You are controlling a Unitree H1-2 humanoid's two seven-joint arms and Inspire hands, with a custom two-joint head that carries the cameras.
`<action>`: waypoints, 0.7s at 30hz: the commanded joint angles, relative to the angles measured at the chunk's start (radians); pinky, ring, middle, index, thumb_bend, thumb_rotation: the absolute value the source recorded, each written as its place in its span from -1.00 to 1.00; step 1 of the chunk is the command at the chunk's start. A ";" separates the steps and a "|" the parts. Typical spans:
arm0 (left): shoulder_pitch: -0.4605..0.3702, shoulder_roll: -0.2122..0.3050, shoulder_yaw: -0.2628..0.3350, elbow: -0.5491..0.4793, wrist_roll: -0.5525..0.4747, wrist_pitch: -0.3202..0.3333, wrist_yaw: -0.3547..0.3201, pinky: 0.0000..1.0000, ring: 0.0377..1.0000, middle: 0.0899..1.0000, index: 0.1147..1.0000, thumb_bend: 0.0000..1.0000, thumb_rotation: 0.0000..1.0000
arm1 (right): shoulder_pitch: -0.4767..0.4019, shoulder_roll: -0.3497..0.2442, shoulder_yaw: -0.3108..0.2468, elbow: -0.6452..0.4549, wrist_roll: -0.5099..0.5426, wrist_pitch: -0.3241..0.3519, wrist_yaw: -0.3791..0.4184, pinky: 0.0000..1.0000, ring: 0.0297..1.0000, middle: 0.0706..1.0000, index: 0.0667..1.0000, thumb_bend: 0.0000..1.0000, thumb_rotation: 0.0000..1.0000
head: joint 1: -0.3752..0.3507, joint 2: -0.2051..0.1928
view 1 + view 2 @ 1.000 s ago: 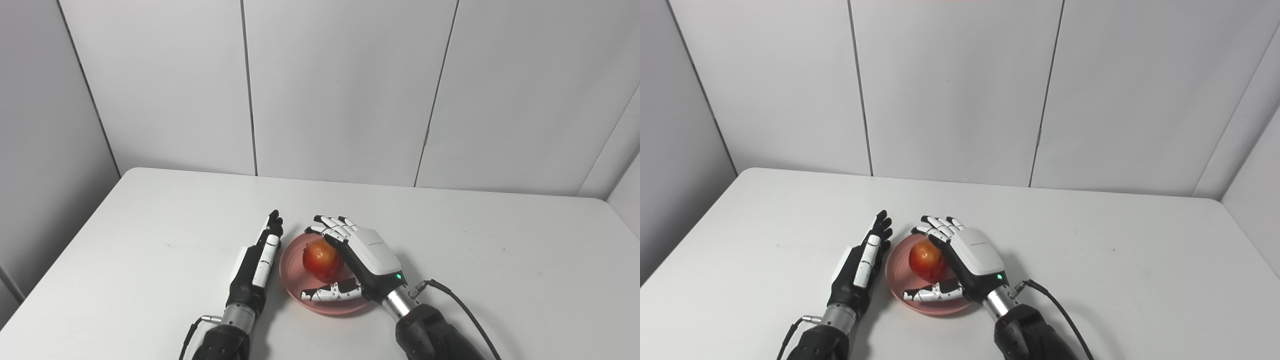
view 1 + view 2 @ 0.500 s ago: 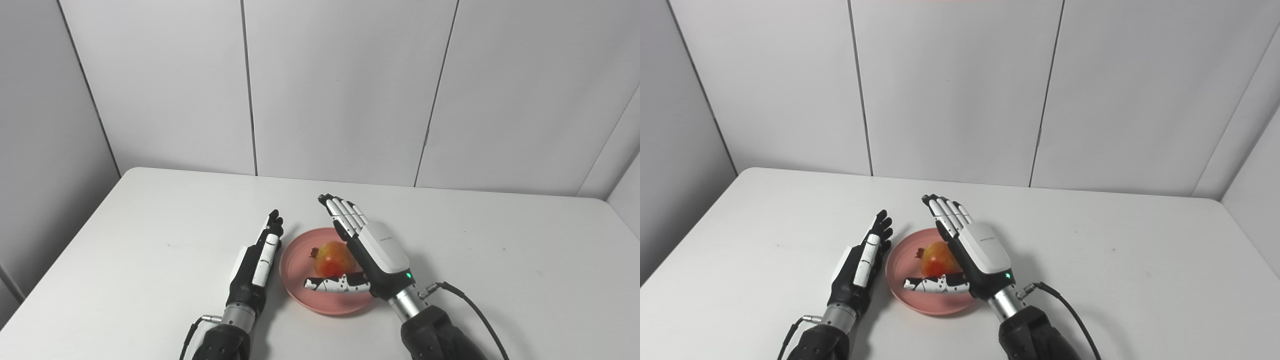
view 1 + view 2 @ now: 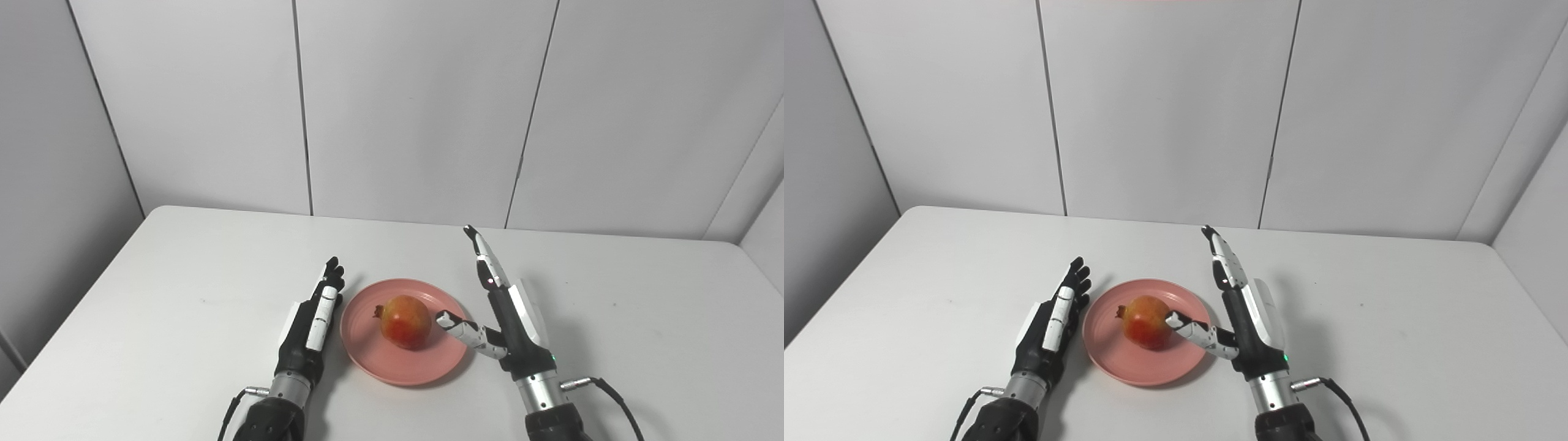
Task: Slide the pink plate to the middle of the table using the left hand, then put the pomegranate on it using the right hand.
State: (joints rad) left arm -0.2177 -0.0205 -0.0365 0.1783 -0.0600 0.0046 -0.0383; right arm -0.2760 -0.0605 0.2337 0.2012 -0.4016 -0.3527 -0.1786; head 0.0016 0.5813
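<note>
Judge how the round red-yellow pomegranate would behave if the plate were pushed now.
The round red-yellow pomegranate looks apt to roll: nothing holds it. The shallow pink plate has only a low rim, so it might escape. Its smooth skin probably slips.

left robot hand: flat, edge-on, fingers straight and together pointing away, holding nothing | right robot hand: raised on its edge, fingers stretched up and forward, thumb sticking out to the left, wide open, nothing in it | both forearms come in from the bottom
</note>
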 commanded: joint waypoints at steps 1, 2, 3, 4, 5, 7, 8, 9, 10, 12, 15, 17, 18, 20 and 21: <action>-0.019 -0.003 -0.002 -0.025 -0.008 0.004 -0.015 1.00 1.00 1.00 1.00 0.26 1.00 | -0.024 0.012 -0.019 -0.049 0.028 0.006 0.010 1.00 1.00 1.00 1.00 0.31 0.91 | 0.001 0.001; -0.018 -0.003 -0.001 -0.027 -0.011 0.005 -0.016 1.00 1.00 1.00 1.00 0.26 1.00 | -0.009 0.017 -0.031 -0.063 0.049 0.036 0.021 1.00 1.00 1.00 1.00 0.35 0.94 | -0.001 0.003; -0.018 -0.003 0.000 -0.029 -0.013 0.006 -0.017 1.00 1.00 1.00 1.00 0.26 1.00 | 0.001 0.021 -0.041 -0.073 0.064 0.058 0.030 1.00 1.00 1.00 1.00 0.36 0.95 | -0.001 0.003; -0.017 -0.003 0.001 -0.030 -0.018 0.007 -0.019 1.00 1.00 1.00 1.00 0.26 1.00 | 0.012 0.026 -0.051 -0.082 0.087 0.078 0.041 1.00 1.00 1.00 1.00 0.37 0.97 | -0.007 0.003; -0.017 -0.002 0.003 -0.031 -0.021 0.008 -0.019 1.00 1.00 1.00 1.00 0.25 1.00 | 0.020 0.030 -0.058 -0.088 0.103 0.091 0.048 1.00 1.00 1.00 1.00 0.38 0.98 | -0.007 0.003; -0.016 -0.001 0.004 -0.034 -0.028 0.006 -0.024 1.00 1.00 1.00 1.00 0.24 1.00 | 0.030 0.039 -0.073 -0.095 0.130 0.121 0.060 1.00 1.00 1.00 1.00 0.40 1.00 | -0.015 0.004; -0.016 0.000 0.004 -0.036 -0.031 0.007 -0.026 1.00 1.00 1.00 1.00 0.23 1.00 | 0.032 0.045 -0.081 -0.093 0.141 0.131 0.062 1.00 1.00 1.00 1.00 0.41 1.00 | -0.028 0.008; -0.017 -0.001 0.006 -0.036 -0.035 0.009 -0.026 1.00 1.00 1.00 1.00 0.23 1.00 | 0.032 0.050 -0.088 -0.087 0.146 0.137 0.060 1.00 1.00 1.00 1.00 0.41 1.00 | -0.046 0.005; -0.018 -0.001 0.007 -0.036 -0.038 0.011 -0.026 1.00 1.00 1.00 1.00 0.23 1.00 | 0.031 0.053 -0.093 -0.083 0.148 0.140 0.058 1.00 1.00 1.00 1.00 0.40 1.00 | -0.046 0.005; -0.020 0.002 0.006 -0.029 -0.034 0.005 -0.027 1.00 1.00 1.00 1.00 0.23 1.00 | 0.027 0.064 -0.113 -0.068 0.193 0.137 0.064 1.00 1.00 1.00 1.00 0.38 1.00 | -0.064 -0.001; -0.023 0.005 0.006 -0.015 -0.035 -0.009 -0.030 1.00 1.00 1.00 1.00 0.22 1.00 | 0.029 0.073 -0.139 -0.050 0.278 0.124 0.092 1.00 1.00 1.00 1.00 0.34 0.98 | -0.072 -0.008; -0.023 0.005 0.007 -0.011 -0.042 -0.016 -0.037 1.00 1.00 1.00 1.00 0.22 1.00 | 0.037 0.079 -0.154 -0.051 0.339 0.137 0.120 1.00 1.00 1.00 1.00 0.34 0.91 | -0.070 -0.007; -0.022 0.005 0.007 -0.012 -0.045 -0.016 -0.040 1.00 1.00 1.00 1.00 0.24 1.00 | 0.041 0.081 -0.160 -0.053 0.356 0.145 0.127 1.00 1.00 1.00 1.00 0.36 0.89 | -0.070 -0.007; -0.019 0.008 0.007 -0.019 -0.046 -0.012 -0.042 1.00 1.00 1.00 1.00 0.24 1.00 | 0.045 0.085 -0.167 -0.053 0.374 0.153 0.134 1.00 1.00 1.00 1.00 0.38 0.88 | -0.071 -0.004; -0.017 0.009 0.008 -0.021 -0.048 -0.012 -0.043 1.00 1.00 1.00 1.00 0.25 1.00 | 0.047 0.089 -0.175 -0.048 0.392 0.152 0.139 1.00 1.00 1.00 1.00 0.40 0.85 | -0.073 0.000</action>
State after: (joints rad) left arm -0.2166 -0.0157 -0.0292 0.1748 -0.0994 0.0128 -0.0607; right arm -0.2088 0.0180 0.0672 0.1688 -0.0306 -0.2050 -0.0495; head -0.0706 0.5768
